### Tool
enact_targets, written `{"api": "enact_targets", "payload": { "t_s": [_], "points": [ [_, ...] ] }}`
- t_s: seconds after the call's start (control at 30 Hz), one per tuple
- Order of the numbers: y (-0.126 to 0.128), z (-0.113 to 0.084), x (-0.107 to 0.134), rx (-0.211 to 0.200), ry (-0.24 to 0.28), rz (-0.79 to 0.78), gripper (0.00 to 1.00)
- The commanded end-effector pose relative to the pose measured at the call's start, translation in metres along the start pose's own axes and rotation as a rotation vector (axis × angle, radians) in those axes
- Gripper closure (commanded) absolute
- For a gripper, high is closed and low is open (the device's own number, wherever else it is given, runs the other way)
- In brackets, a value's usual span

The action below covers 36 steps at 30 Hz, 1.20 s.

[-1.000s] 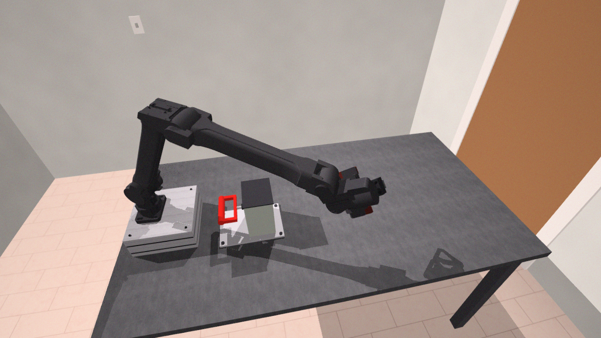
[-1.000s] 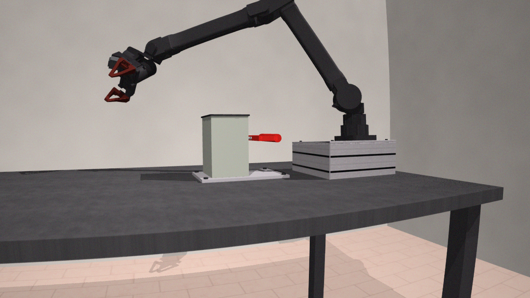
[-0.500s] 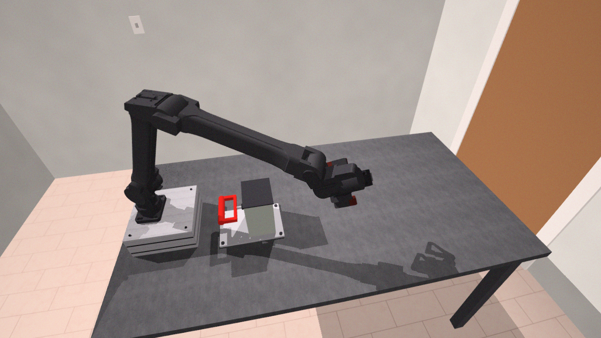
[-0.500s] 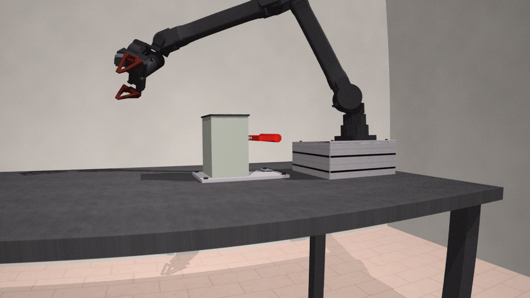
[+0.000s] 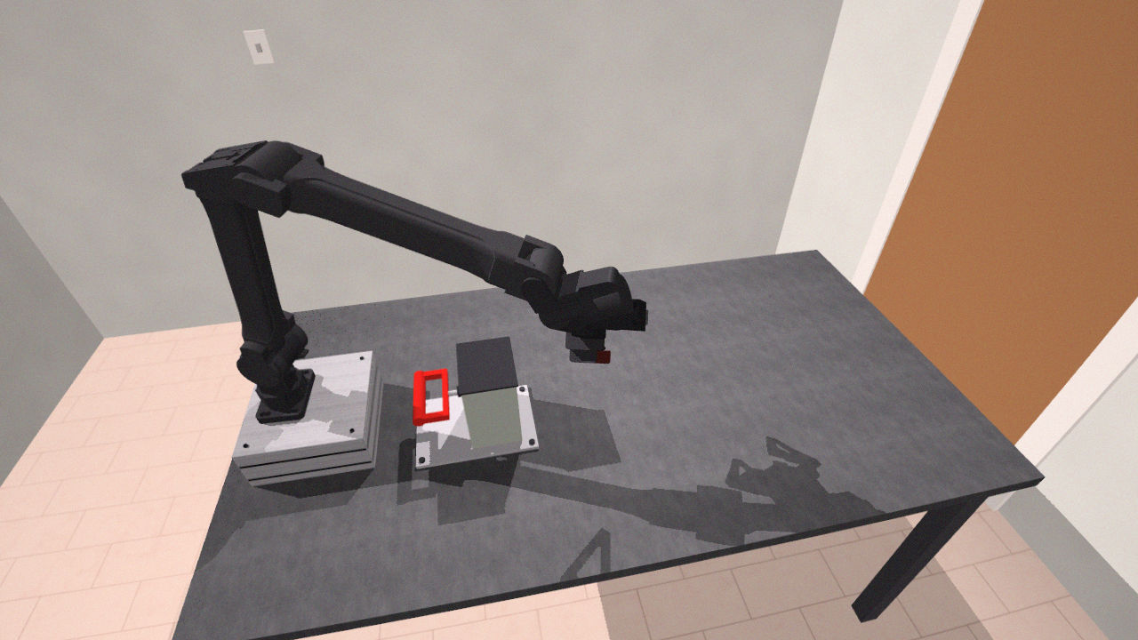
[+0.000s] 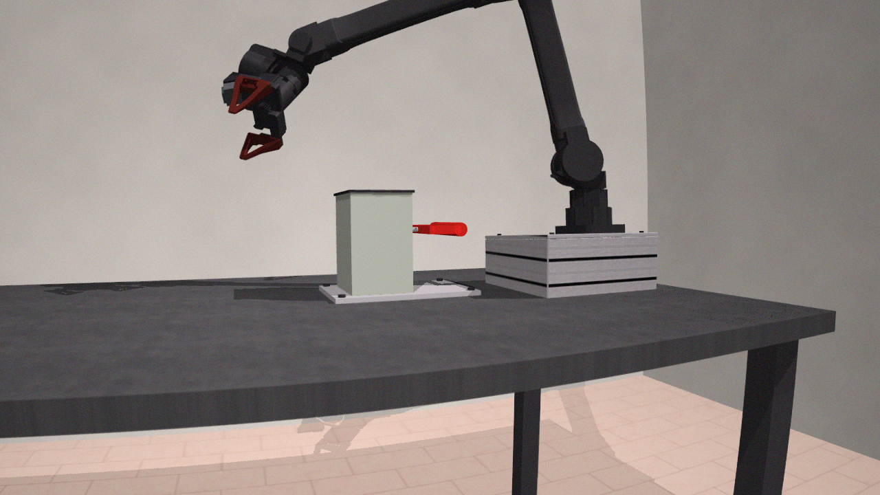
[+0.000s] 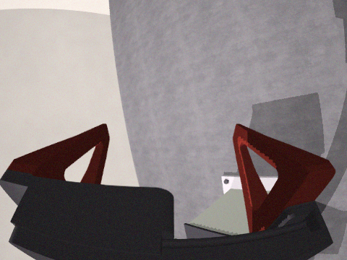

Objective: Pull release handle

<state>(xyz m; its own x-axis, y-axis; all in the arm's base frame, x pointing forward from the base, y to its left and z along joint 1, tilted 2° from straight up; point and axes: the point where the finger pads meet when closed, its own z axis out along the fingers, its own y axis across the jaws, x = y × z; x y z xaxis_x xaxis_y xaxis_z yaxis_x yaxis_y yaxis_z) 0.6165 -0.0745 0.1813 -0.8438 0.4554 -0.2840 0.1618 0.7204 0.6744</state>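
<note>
The red release handle (image 5: pixel 424 396) (image 6: pixel 444 229) is a loop-shaped grip. It sticks out sideways from a tall grey-green housing (image 5: pixel 492 418) (image 6: pixel 374 243) (image 7: pixel 219 214) with a dark top, towards the arm's base. The housing stands on a pale base plate (image 5: pixel 433 455) (image 6: pixel 443 290). My gripper (image 5: pixel 589 357) (image 6: pixel 236 135) (image 7: pixel 170 131) is open and empty, its dark red fingers wide apart. It hangs in the air high above the table, on the side of the housing away from the handle, touching nothing. In the wrist view only a corner of the housing shows past the right finger.
The arm stands on a layered grey mount block (image 5: pixel 333 413) (image 6: pixel 568 261) close beside the handle's end. Everything rests on a dark table (image 5: pixel 716 397) (image 6: pixel 246 344). A brown door and a white frame stand beyond the table's right end.
</note>
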Motion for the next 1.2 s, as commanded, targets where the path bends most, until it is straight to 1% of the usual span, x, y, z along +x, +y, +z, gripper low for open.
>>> {"api": "enact_targets", "payload": {
  "t_s": [0.0,0.07,0.13,0.3,0.47,0.63,0.7,0.87,1.03,1.07,1.13,1.17],
  "points": [
    [0.025,-0.012,0.028,0.021,0.004,0.100,0.00],
    [0.027,-0.014,0.050,0.054,0.014,0.147,0.00],
    [0.027,-0.014,0.050,0.054,0.014,0.147,0.00],
    [0.027,-0.021,0.108,0.142,0.034,0.265,0.00],
    [0.019,-0.029,0.170,0.238,0.042,0.380,0.00],
    [0.037,-0.029,0.222,0.375,0.014,0.289,0.00],
    [0.037,-0.029,0.222,0.375,0.014,0.289,0.00],
    [0.046,-0.036,0.269,0.491,-0.039,0.185,0.00],
    [0.048,-0.048,0.306,0.579,-0.111,0.081,0.00],
    [0.039,-0.050,0.315,0.598,-0.107,0.109,0.00],
    [0.012,-0.054,0.335,0.641,-0.072,0.228,0.00],
    [0.005,-0.055,0.341,0.654,-0.062,0.264,0.00]
  ]
}}
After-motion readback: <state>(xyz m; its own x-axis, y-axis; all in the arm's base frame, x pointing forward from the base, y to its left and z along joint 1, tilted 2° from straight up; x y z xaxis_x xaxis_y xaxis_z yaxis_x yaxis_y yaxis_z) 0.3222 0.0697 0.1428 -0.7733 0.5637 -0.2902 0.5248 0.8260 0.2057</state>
